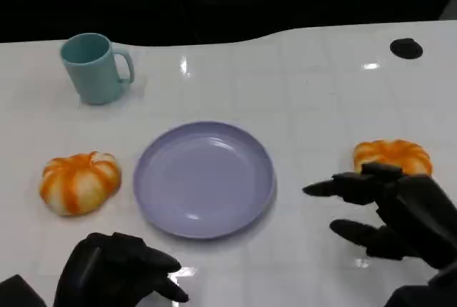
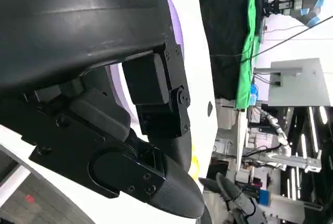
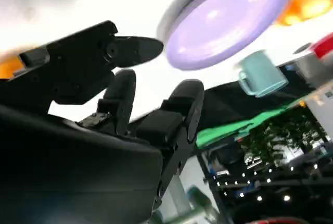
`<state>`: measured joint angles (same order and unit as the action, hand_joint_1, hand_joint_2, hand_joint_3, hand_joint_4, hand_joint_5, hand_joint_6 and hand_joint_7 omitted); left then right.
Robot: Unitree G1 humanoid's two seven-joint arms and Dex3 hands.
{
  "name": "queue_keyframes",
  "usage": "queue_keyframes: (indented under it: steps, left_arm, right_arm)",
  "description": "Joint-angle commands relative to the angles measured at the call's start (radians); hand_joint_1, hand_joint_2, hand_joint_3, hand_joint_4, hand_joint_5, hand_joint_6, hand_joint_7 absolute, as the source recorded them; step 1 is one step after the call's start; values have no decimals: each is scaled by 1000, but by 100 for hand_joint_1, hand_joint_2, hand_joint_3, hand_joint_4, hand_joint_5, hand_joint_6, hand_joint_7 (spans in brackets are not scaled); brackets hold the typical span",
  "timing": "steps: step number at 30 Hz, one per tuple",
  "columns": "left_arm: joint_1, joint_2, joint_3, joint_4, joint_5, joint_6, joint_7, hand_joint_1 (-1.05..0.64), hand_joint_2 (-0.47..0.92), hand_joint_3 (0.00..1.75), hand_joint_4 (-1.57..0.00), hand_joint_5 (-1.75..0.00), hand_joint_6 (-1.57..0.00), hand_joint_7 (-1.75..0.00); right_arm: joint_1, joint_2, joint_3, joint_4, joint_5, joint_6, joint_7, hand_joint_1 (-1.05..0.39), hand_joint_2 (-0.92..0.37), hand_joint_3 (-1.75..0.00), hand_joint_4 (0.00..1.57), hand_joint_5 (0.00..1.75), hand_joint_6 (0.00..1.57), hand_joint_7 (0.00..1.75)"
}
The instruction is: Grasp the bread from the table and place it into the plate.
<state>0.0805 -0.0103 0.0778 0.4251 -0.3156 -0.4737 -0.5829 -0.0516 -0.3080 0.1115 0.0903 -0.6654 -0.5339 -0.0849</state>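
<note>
While I watch the feeds from my station, I read the scene off like this, placing everything against the plate.

Plate: I see the lilac plate [image 1: 204,178] lying flat on the white bench [image 1: 314,93], nothing in it; the right wrist view shows it too [image 3: 229,18], and the left wrist view catches a sliver of its rim [image 2: 176,21].

Bread, right: one orange-and-white bread roll [image 1: 393,155] sits on the bench well to the right of the plate, partly hidden behind my right hand.

Bread, left: a second bread roll [image 1: 78,182] [image 3: 312,0] rests on the bench just left of the plate, apart from its rim; the right wrist view shows it as an orange blur beyond the plate.

Right hand: my right hand [image 1: 389,210] hangs to the right of the plate, just in front of the right roll, fingers [image 1: 335,188] spread wide and pointing toward the plate, holding nothing. I cannot tell whether the back of it touches the roll.

Left hand: my left hand [image 1: 118,271] is in front of the plate's left edge, nearer me; its fingers are loosely curled and apart, with nothing in them. It is clear of the left roll.

Cup: a teal mug [image 1: 93,68] stands upright beyond the plate, off to the left, handle toward the plate side.

Far mark: a small dark round disc [image 1: 405,48] lies on the bench far beyond the plate to the right.
</note>
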Motion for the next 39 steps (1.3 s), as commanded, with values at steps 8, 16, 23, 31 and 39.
queue_keyframes:
  steps: [8, 16, 23, 31, 39]
  left_arm:
    - [-18, 13, 9, 28, 9, -15, 8, -105, 79, 0, -157, -34, -157, -11]
    - [-18, 14, 9, 31, 17, -17, 14, -105, 79, 0, -157, -34, -157, -12]
    - [-28, 13, 14, 51, 15, -30, 7, -105, 79, 0, -157, -34, -157, -12]
    - [-30, 11, 14, 54, 15, -30, 10, -105, 80, 0, -157, -35, -157, -13]
    - [-20, 9, 12, 41, 14, -28, 11, -105, 80, 0, -157, -35, -157, -13]
  right_arm:
    - [-67, -107, 30, -136, -290, 246, -5, -41, -80, -4, 25, 53, 59, 3]
    - [-103, -118, 74, -155, -378, 421, 84, -44, -80, 0, 14, 54, 49, 0]
    - [-164, -121, 119, -57, -405, 494, 73, -43, -76, 0, 15, 50, 43, 0]
    - [-259, -118, 187, 109, -402, 542, 63, -46, -80, -1, 17, 39, 38, 0]
    - [-326, -104, 239, 267, -359, 559, 58, -48, -83, -1, 17, 32, 35, 0]
